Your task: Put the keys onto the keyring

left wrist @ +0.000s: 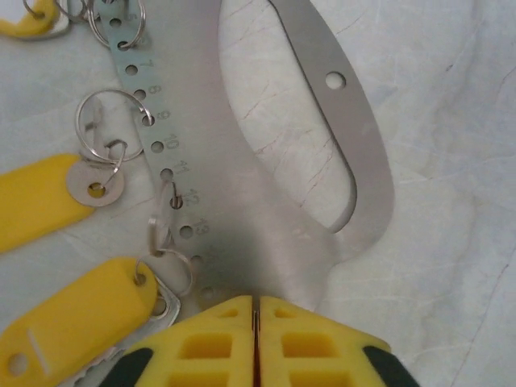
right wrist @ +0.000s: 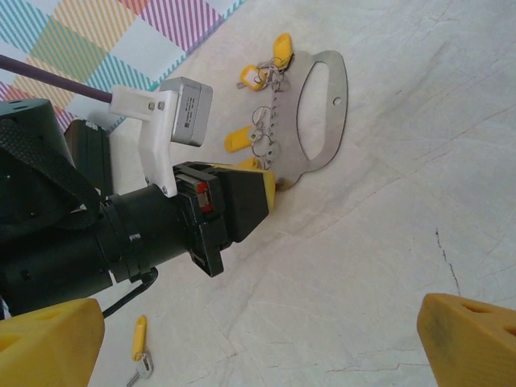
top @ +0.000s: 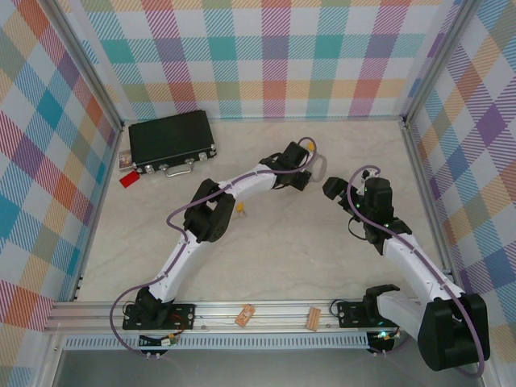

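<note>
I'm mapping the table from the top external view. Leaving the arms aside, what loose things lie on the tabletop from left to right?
red tag → black case → loose yellow key → keyring

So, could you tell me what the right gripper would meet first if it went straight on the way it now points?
Most likely the left gripper, shut on the keyring, straight ahead in the right wrist view. Depth is unclear, so the open right gripper might touch the table first.
</note>
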